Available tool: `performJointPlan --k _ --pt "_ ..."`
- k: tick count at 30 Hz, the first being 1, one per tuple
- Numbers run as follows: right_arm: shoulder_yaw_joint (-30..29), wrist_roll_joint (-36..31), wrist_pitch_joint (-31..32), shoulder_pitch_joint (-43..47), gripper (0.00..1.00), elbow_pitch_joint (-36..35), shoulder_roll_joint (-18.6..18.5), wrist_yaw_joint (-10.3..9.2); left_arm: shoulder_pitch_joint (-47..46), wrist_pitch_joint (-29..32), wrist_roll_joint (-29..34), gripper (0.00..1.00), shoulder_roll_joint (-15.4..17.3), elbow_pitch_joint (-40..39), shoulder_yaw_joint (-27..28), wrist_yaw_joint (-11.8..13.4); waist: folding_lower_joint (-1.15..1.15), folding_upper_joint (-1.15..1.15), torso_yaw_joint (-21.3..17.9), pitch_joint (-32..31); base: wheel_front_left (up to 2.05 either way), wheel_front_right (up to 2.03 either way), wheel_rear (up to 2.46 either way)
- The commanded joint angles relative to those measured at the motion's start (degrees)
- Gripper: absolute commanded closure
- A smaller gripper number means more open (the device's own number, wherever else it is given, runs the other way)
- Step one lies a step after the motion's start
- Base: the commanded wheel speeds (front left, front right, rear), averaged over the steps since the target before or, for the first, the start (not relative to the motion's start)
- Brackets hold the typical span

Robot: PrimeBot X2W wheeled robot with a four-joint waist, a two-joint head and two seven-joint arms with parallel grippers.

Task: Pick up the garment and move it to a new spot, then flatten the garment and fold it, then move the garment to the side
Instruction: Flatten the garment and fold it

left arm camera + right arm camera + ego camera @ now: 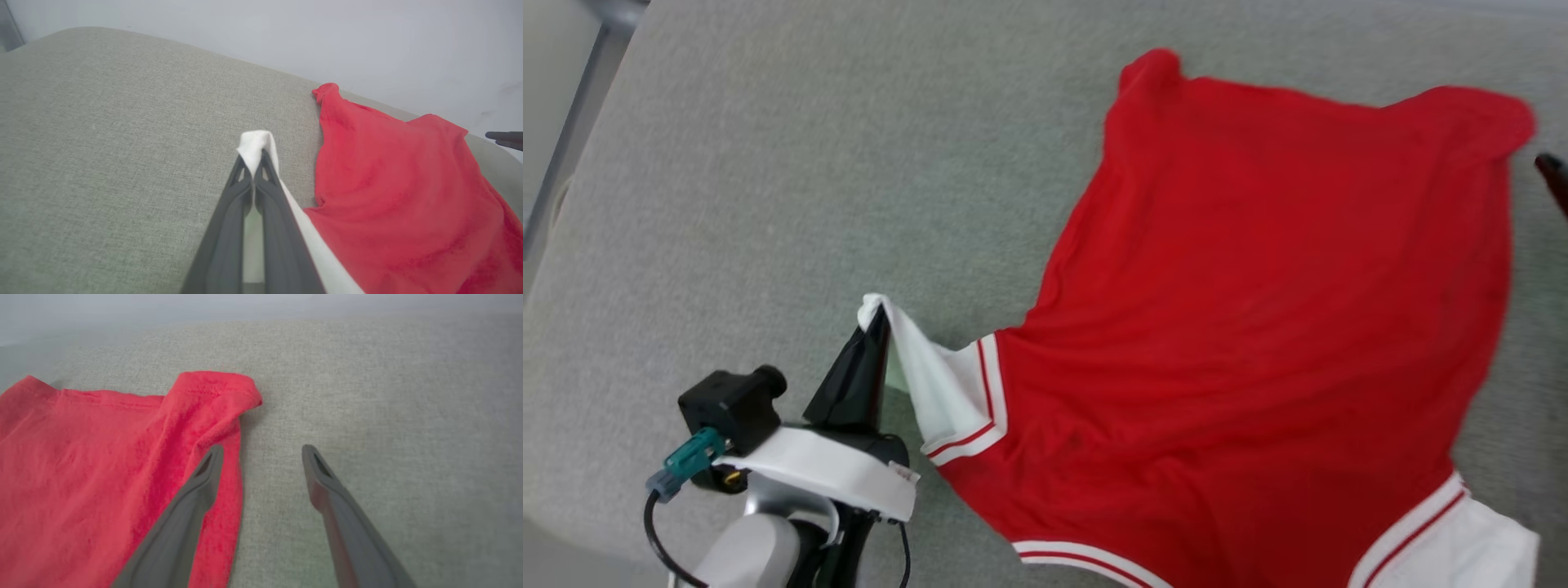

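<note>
Two grips needed: my left fingers [257, 173] clamp white sleeve tip [907, 343] of shirt [1258, 286]; my right fingers [213, 458] gape wide, empty, by red corner [216, 386]. Fabric soft, limp; take corners.

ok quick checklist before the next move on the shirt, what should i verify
1. left gripper shut on the garment's white sleeve: ok
2. right gripper open, holding nothing: ok
3. garment lying flat: not ok, the held sleeve is lifted and the far corners curl
4. other sleeve spread out: cannot tell, cut off at the head view's edge
5. body free of wrinkles: not ok, creases run across the red cloth
</note>
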Motion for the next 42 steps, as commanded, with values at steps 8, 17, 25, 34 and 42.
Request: performJointPlan --k 8,17,25,34,42 --pt "4.09 -1.96 6.51 -8.61 0.00 7.34 -2.88 -0.05 -4.47 -1.36 0.79 1.00 -2.07 1.42 -1.59 -2.05 -0.02 0.00 5.79 7.89 0.00 0.00 0.00" --pt "5.70 -1.74 17.39 -3.25 1.00 16.46 -1.77 -0.06 -5.62 -2.23 0.20 1.00 -3.14 4.39 -1.87 -3.16 -0.02 0.00 6.01 7.90 0.00 0.00 0.00" --pt "5.08 -0.47 12.94 -5.93 1.00 12.26 -6.25 -0.07 -4.11 -1.30 -0.69 1.00 -2.15 6.50 -1.58 -2.99 -0.02 0.00 4.46 3.31 0.00 0.00 0.00" --pt "3.36 2.61 10.12 3.82 1.00 3.32 -7.33 -0.06 0.47 -0.05 -2.71 1.00 0.02 8.37 0.32 -1.04 -0.02 0.00 -0.50 -4.52 0.00 0.00 0.00" --pt "-2.26 4.03 7.22 25.49 1.00 -9.13 -2.28 -0.06 5.62 2.27 -4.45 1.00 2.71 7.78 2.02 1.08 -0.02 0.00 -7.59 -10.27 0.00 0.00 0.00"
